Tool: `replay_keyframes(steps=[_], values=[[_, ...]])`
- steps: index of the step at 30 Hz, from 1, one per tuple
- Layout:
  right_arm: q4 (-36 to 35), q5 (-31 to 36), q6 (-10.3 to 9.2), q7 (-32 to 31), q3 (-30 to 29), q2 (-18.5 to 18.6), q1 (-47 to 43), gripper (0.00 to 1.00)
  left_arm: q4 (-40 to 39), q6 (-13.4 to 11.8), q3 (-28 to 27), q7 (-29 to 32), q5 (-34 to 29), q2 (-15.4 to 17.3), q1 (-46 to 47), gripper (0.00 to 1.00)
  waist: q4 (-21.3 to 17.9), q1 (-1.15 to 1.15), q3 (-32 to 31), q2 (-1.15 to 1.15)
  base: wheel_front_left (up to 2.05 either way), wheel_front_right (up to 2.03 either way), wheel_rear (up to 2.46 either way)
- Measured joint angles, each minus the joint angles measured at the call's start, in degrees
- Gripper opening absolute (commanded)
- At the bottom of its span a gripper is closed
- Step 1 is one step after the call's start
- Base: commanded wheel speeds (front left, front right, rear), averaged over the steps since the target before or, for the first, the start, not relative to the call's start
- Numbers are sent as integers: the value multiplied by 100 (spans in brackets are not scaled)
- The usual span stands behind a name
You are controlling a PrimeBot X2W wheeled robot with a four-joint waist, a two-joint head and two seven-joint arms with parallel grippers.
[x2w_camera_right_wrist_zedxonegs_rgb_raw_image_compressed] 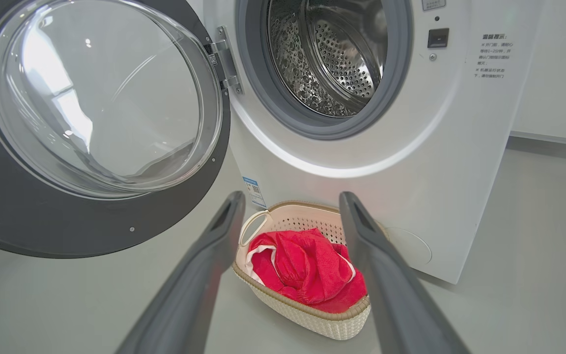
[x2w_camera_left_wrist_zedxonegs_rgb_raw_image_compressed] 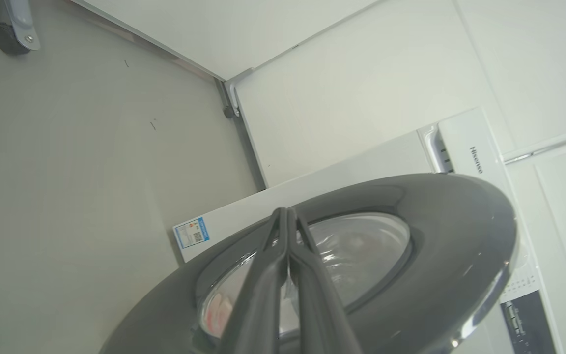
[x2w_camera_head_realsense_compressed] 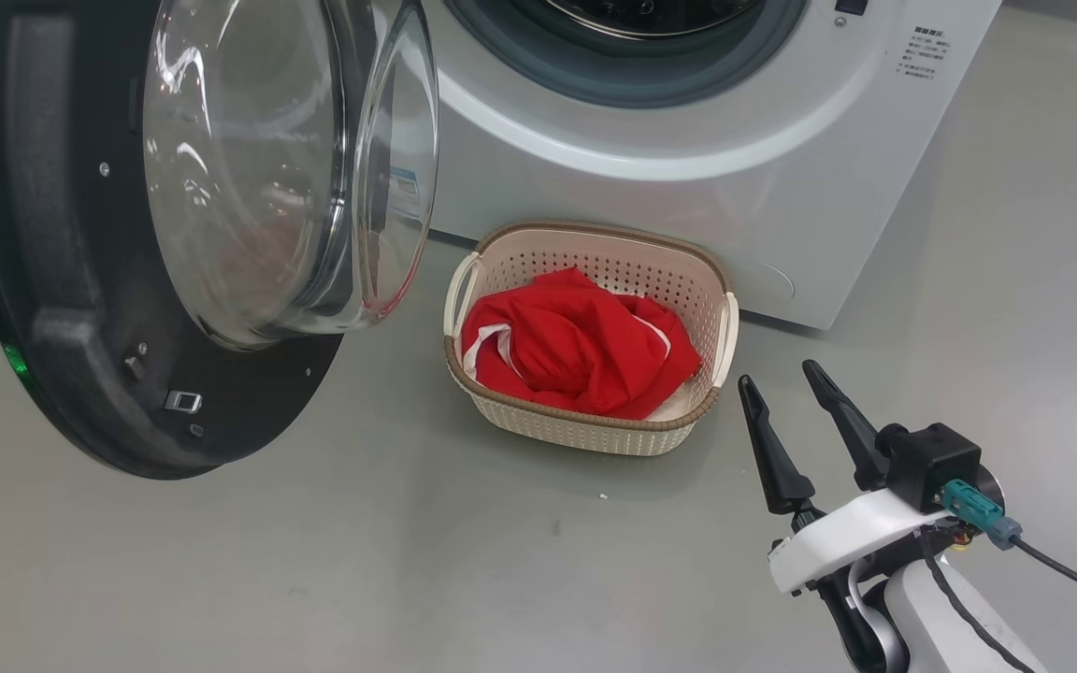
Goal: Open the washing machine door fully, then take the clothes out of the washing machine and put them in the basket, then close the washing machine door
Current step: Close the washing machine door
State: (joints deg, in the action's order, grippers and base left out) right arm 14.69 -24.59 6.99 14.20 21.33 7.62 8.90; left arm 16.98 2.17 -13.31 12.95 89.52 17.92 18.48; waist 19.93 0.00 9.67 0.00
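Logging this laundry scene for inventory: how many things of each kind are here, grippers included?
washing machine: 1
washing machine door: 1
basket: 1
heap of red clothes: 1 (pieces inside cannot be told apart)
grippers: 2, left gripper and right gripper
Total: 6

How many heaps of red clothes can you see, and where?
1: the clothes lie as one red bundle in the basket before the washing machine. The drum shows none, though its lower front is hidden; the bundle may hold several garments.
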Motion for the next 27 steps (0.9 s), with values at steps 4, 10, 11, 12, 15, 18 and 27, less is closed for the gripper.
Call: replay_keyframes(steps=[4,10,11,12,15,18,27], values=[[0,0,0,0,4,-1,2,100,114,-387,-448,290,988,-345,301,0,-15,0,25,0,0,0,0],[0,1,0,0,2,-2,4,100,309,-912,-820,605,1605,-401,452,0,-46,0,61,0,0,0,0],[1,1,0,0,2,-1,4,100,345,-946,-858,657,1651,-400,460,0,-51,0,66,0,0,0,0],[1,1,0,0,2,-1,4,100,381,-946,-880,714,1705,-401,471,0,-56,0,71,0,0,0,0],[1,1,0,0,1,0,6,100,433,-946,-840,893,1807,-399,484,0,-69,0,84,0,0,0,0],[1,1,0,0,0,-1,8,100,450,-946,-693,1074,1889,-387,485,0,-76,0,90,0,0,0,0],[3,1,0,0,2,-1,39,100,375,-946,-176,1684,1936,-367,433,0,-74,0,78,0,0,0,0]])
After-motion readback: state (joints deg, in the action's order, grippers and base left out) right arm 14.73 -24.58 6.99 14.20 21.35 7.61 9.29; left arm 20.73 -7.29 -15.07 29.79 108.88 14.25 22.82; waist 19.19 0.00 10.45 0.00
